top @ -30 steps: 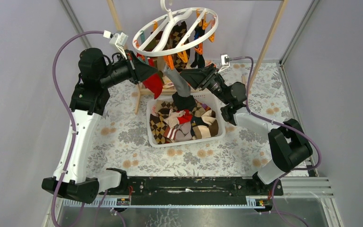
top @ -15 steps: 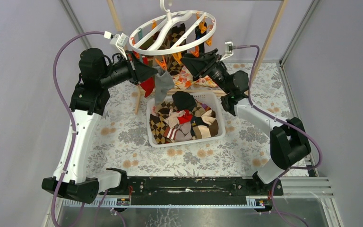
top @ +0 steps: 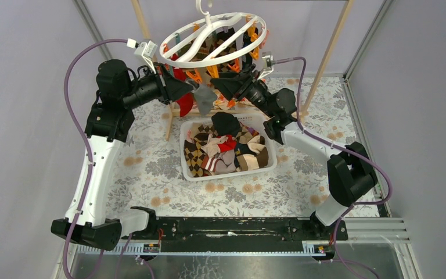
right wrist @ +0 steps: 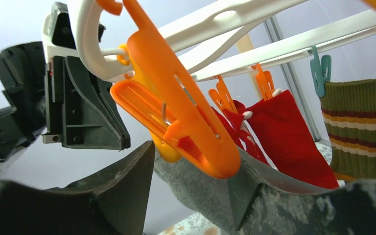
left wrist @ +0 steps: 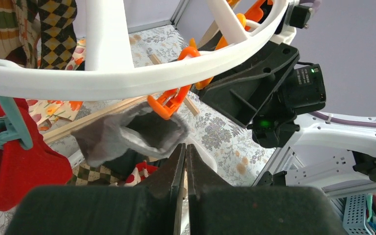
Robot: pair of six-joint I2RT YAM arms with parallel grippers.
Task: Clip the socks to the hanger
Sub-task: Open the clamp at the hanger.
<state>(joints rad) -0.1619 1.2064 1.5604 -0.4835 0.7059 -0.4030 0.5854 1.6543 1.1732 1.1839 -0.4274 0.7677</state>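
Note:
The white ring hanger [top: 212, 38] hangs at the back with several socks clipped on, among them a red sock [right wrist: 284, 132] and an olive striped sock [right wrist: 355, 129]. My left gripper [top: 193, 87] is shut on the cuff of a grey sock [top: 204, 97], held just under the ring. In the left wrist view the gripper [left wrist: 185, 146] pinches the sock [left wrist: 127, 134] right below an orange clip [left wrist: 169, 100]. My right gripper [top: 213, 86] faces it; its jaws [right wrist: 193, 156] are open on either side of the orange clip [right wrist: 176, 112], with the grey sock [right wrist: 200, 188] behind.
A white slotted basket [top: 270, 161] full of mixed socks stands under the hanger. A pale wooden pole frame [top: 328, 52] rises behind it. A teal clip [right wrist: 321, 68] hangs on the ring. A floral cloth [top: 151, 157] covers the table.
The right gripper rose and moved left to the orange clip. The left gripper kept the sock and held its cuff under the ring, which swung slightly.

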